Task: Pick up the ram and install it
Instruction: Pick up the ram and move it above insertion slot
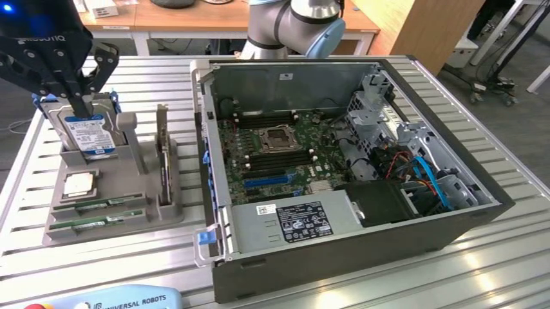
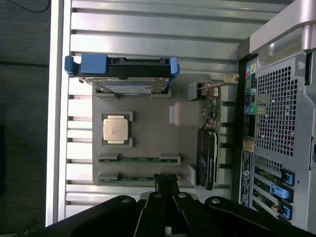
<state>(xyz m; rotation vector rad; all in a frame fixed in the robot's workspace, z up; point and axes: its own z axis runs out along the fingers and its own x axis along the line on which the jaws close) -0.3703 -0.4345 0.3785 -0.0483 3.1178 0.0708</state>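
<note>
Presently: gripper clenched on nothing, ram lying in its holder

At the edge of the worktop (image 1: 26, 167) on the exterior view's left, the gripper (image 1: 82, 109) (image 2: 167, 181) hangs above a grey holder (image 1: 138, 215), fingers pressed together and empty. On the holder a hard drive (image 1: 87, 132) stands upright and a square CPU (image 1: 77, 185) lies flat. The ram (image 1: 96, 207) rests as two green sticks side by side in slots along the holder's edge farthest from the hard drive. Toward the right edge, an open computer case (image 1: 344, 148) shows its motherboard (image 1: 275, 145).

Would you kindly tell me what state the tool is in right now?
Tool: closed, holding nothing.
</note>
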